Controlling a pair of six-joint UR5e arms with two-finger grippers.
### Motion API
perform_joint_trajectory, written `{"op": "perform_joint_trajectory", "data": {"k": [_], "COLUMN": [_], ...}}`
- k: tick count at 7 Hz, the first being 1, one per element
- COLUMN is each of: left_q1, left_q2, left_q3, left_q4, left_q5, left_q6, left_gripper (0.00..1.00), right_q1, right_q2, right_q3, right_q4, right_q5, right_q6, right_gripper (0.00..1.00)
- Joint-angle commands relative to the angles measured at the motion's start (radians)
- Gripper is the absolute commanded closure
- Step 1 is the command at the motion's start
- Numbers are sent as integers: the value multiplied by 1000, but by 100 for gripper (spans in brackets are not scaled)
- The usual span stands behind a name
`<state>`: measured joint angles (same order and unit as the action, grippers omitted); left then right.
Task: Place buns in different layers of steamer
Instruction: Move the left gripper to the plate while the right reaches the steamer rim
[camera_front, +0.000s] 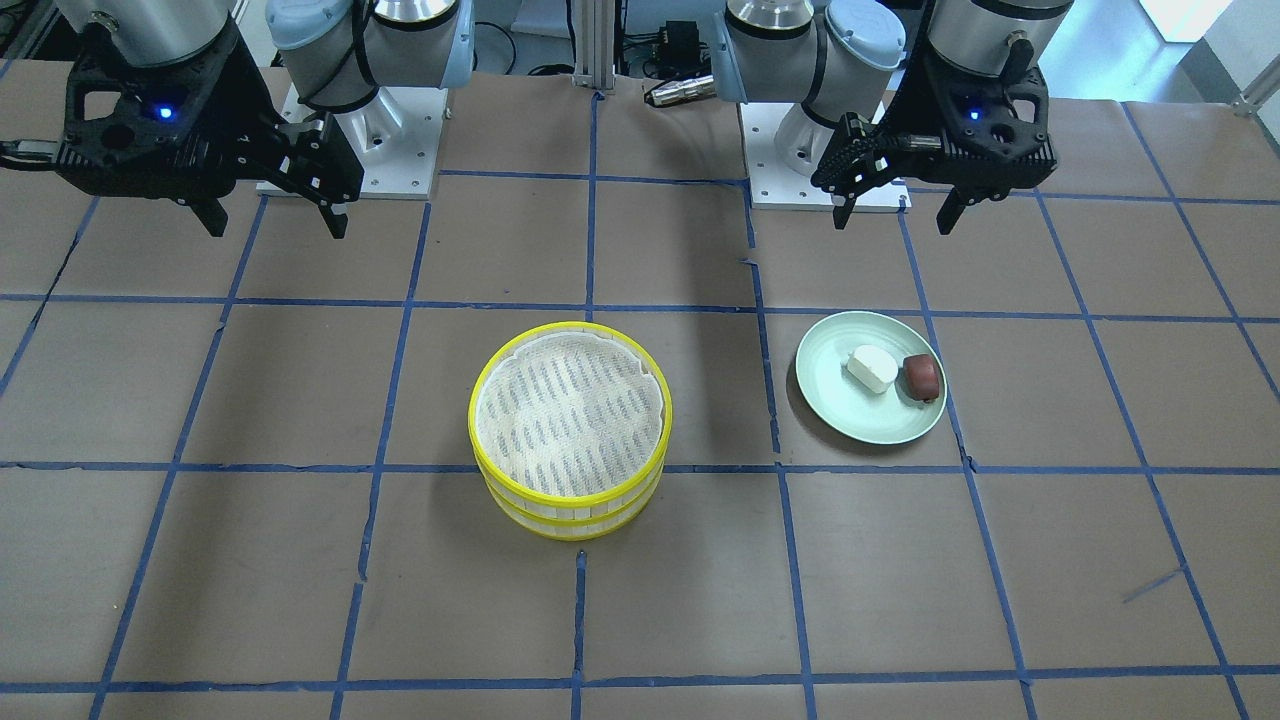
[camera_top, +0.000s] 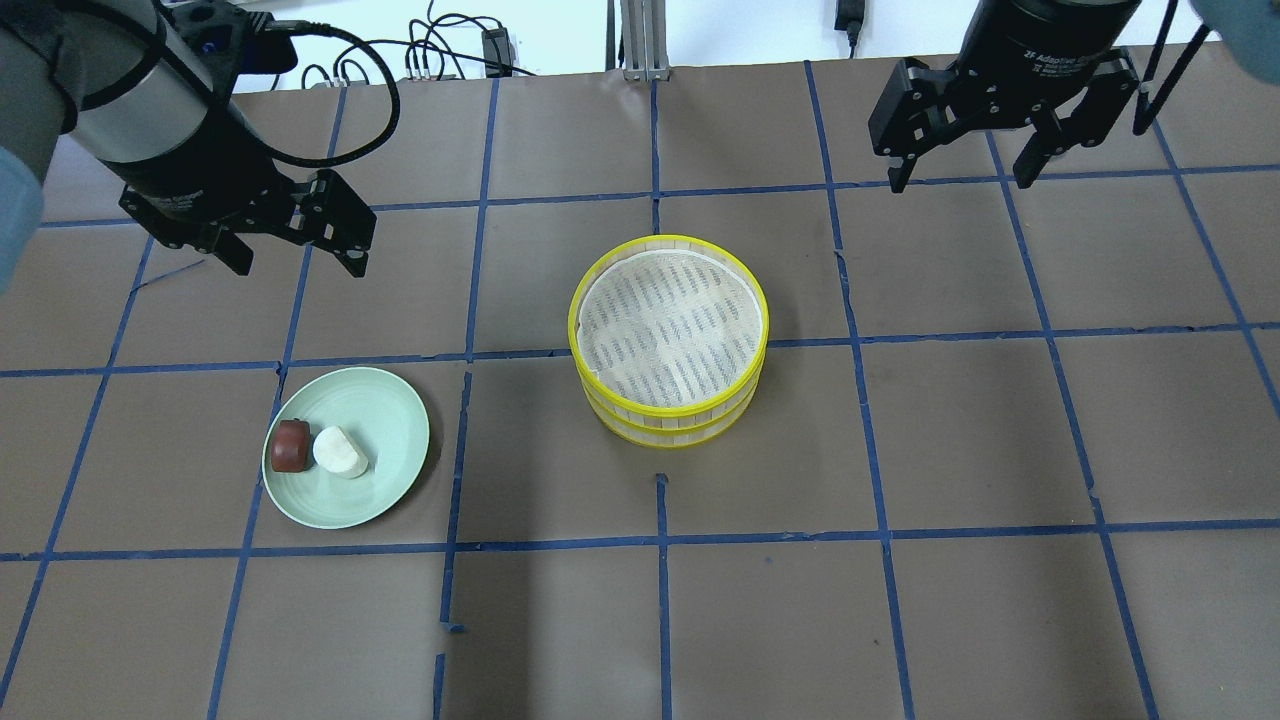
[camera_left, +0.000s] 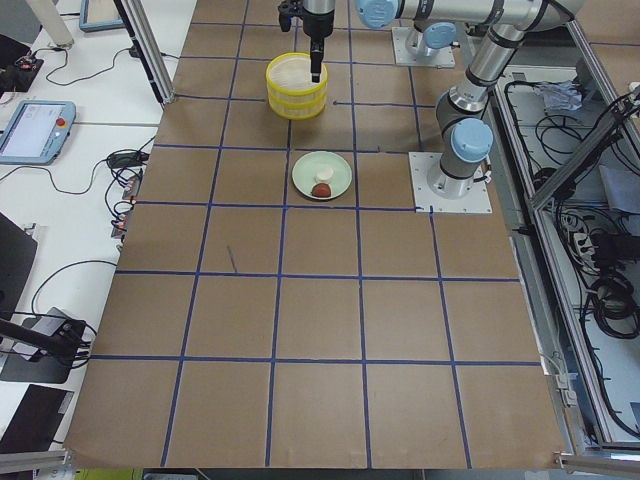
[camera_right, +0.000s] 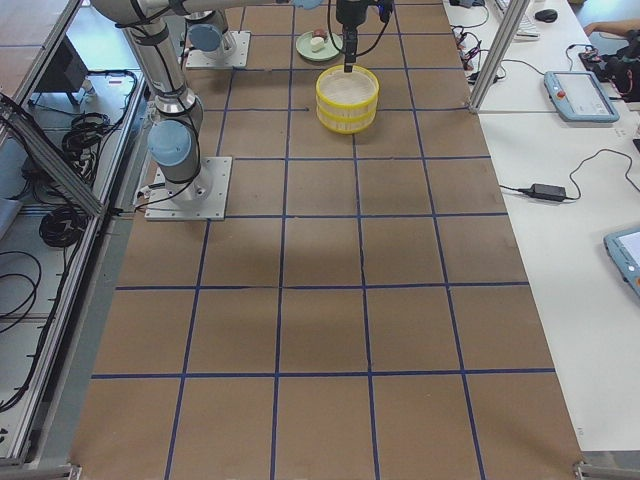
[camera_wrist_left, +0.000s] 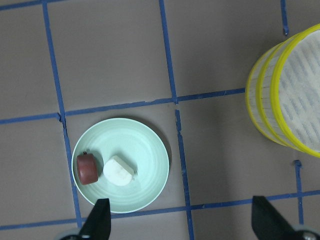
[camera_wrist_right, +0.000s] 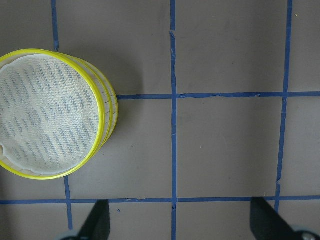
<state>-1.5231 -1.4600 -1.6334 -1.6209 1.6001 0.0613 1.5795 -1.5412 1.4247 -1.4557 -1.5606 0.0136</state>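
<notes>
Hovering with left gripper (camera_top: 298, 258) and right gripper (camera_top: 958, 180) splayed, empty. Below the left: white bun (camera_top: 340, 452) close beside reddish-brown bun (camera_top: 291, 446) on pale green plate (camera_top: 400, 400). Risks nudging the neighbour while pinching. Stacked steamer layers (camera_top: 680, 425) between both.

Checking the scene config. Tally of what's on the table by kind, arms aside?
Buns: 2 (white bun, brown bun)
Steamer trays: 2, stacked (top tray, bottom tray)
Plate: 1
Total: 5
</notes>
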Motion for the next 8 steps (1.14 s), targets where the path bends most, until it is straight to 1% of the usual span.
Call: {"op": "perform_joint_trajectory", "data": {"k": [1, 3, 4, 5, 6, 7, 8], "left_q1": [1, 1, 12, 39, 94, 165, 207], "left_q2": [4, 3, 1, -11, -29, -40, -62], "left_q3": [0, -5, -16, -31, -64, -129, -213], "left_q4": [-13, -11, -1, -2, 4, 65, 141], "left_q5": [8, 8, 3, 3, -5, -8, -6], "left_q6": [-6, -1, 3, 24, 73, 154, 170], "left_gripper": [0, 0, 0, 0, 0, 0, 0], "right_q1": [2, 0, 2, 1, 11, 19, 22], "right_q2": [-8, -22, -34, -39, -34, -14, 27], "right_q3": [5, 23, 63, 80, 83, 89, 100], "right_q4": [4, 3, 0, -3, -2, -44, -134], "right_q5": [7, 16, 14, 19, 16, 17, 16], "right_q6": [0, -9, 0, 3, 8, 14, 16], "right_gripper": [0, 0, 0, 0, 0, 1, 1]}}
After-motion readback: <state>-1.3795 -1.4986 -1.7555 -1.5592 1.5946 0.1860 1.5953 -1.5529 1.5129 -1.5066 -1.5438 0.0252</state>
